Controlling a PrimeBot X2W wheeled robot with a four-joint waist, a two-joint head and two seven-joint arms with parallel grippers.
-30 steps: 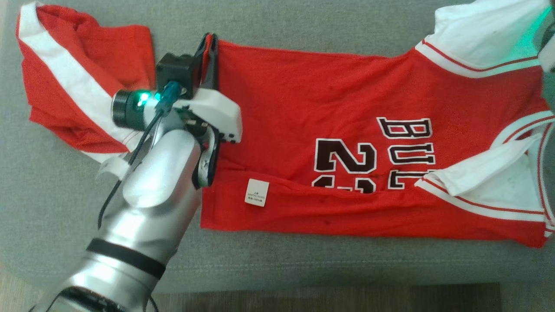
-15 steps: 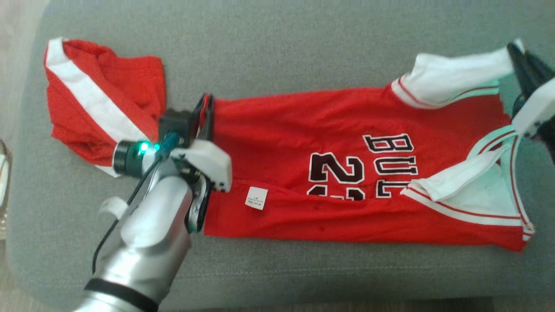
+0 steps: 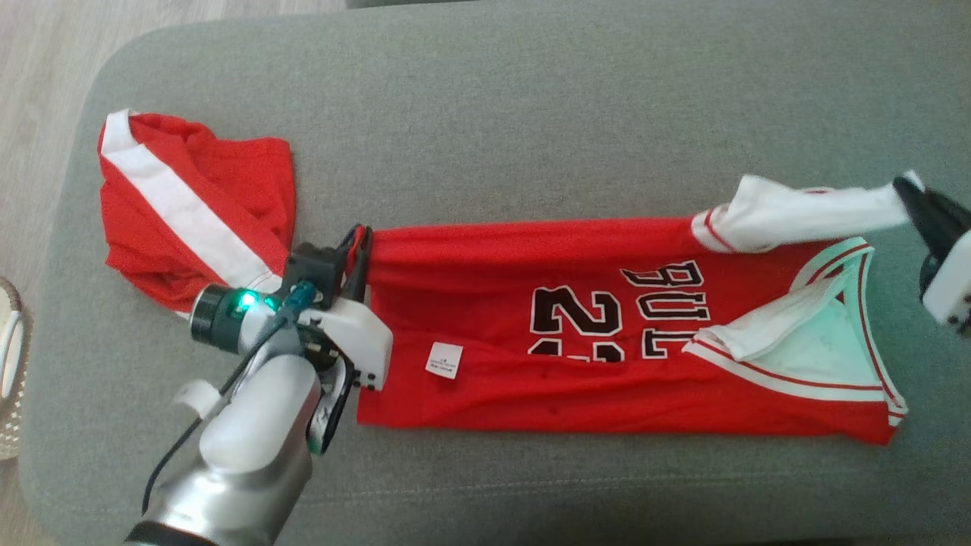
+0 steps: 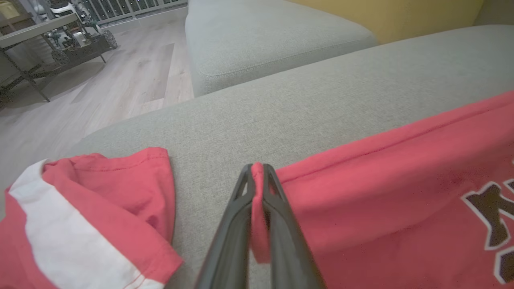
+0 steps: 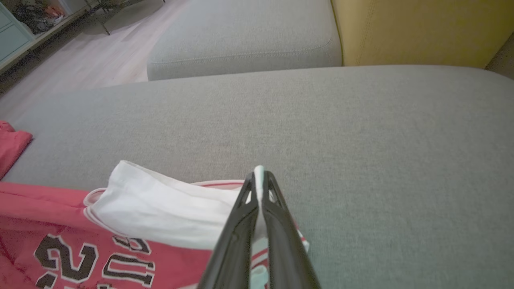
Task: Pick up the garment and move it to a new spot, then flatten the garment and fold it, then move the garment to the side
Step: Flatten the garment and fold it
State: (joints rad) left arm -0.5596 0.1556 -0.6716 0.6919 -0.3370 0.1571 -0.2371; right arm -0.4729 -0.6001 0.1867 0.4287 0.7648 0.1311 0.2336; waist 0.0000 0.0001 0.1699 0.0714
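At hem end of jersey [image 3: 569,258]: pinched tight in left gripper [image 4: 257,166]; at white sleeve end: clamped in right gripper [image 5: 259,172]. Stretched between both, presumably for folding the far edge over.

Jersey [image 3: 485,303] lettering partly folded under; label [image 3: 444,359] print unreadable; right gripper [image 3: 904,186] cut by frame edge.

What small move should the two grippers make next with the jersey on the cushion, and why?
Probably draw both ends toward the near side together, laying the far edge of the jersey over its front. The left gripper is shut on the hem, the right gripper on the white sleeve, and the cloth between them looks lifted, not yet folded flat.
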